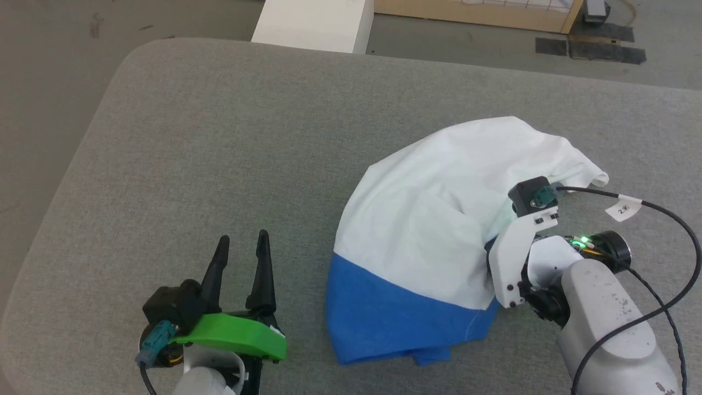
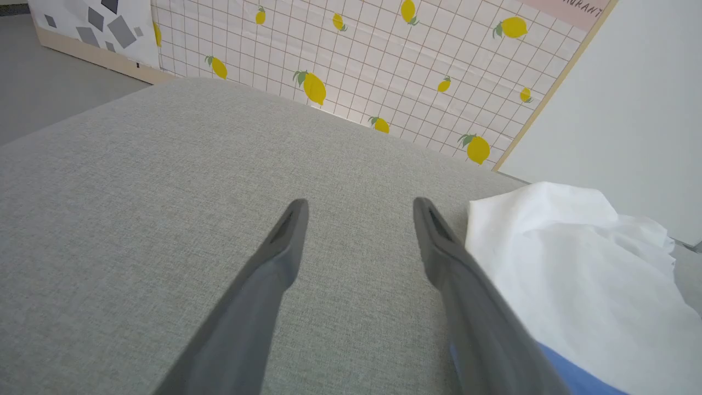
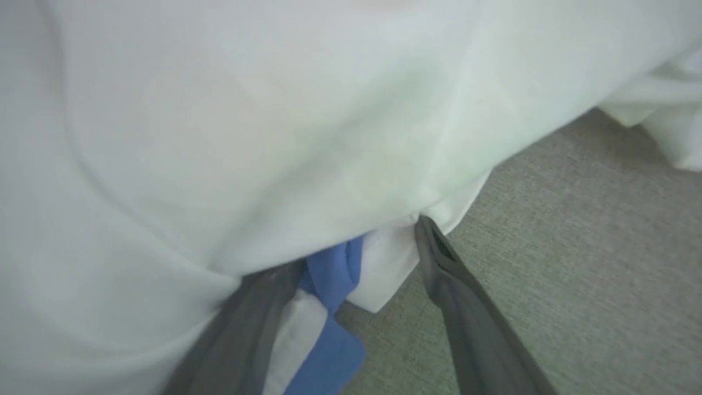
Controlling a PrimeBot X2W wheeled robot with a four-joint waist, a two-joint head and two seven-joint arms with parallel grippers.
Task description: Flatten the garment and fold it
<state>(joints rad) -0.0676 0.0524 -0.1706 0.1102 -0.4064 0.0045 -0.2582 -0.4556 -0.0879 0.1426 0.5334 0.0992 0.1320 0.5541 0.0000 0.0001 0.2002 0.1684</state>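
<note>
Closest in the head view are the robot's two wrists. One is the left gripper [image 1: 243, 237], with a glossy green plastic cover [image 1: 236, 332] behind its tapered dark fingers. The other is the right arm's pale, scuffed forearm [image 1: 609, 318], carrying a white bracket [image 1: 513, 258] and a thin black cable [image 1: 666, 219]. The left fingers stand well apart over bare table and hold nothing, near the shirt's left edge. The table [image 1: 219, 137] is covered in grey, finely woven cloth and has a rounded corner. The shirt [image 1: 433, 219] lies bunched in a soft domed heap on its right half. It is white cotton with shallow creases on top, a bright blue band curves across the near side, and a loose white flap trails off at the far right. The right gripper [image 3: 356, 244] is pushed in at the heap's right edge. Its fingers are spread, one tip tucked under white cloth, with a fold of blue and white lying loose between them, not pinched. Beyond the table stands a grid-patterned panel [image 2: 351, 66] printed with lemons
</note>
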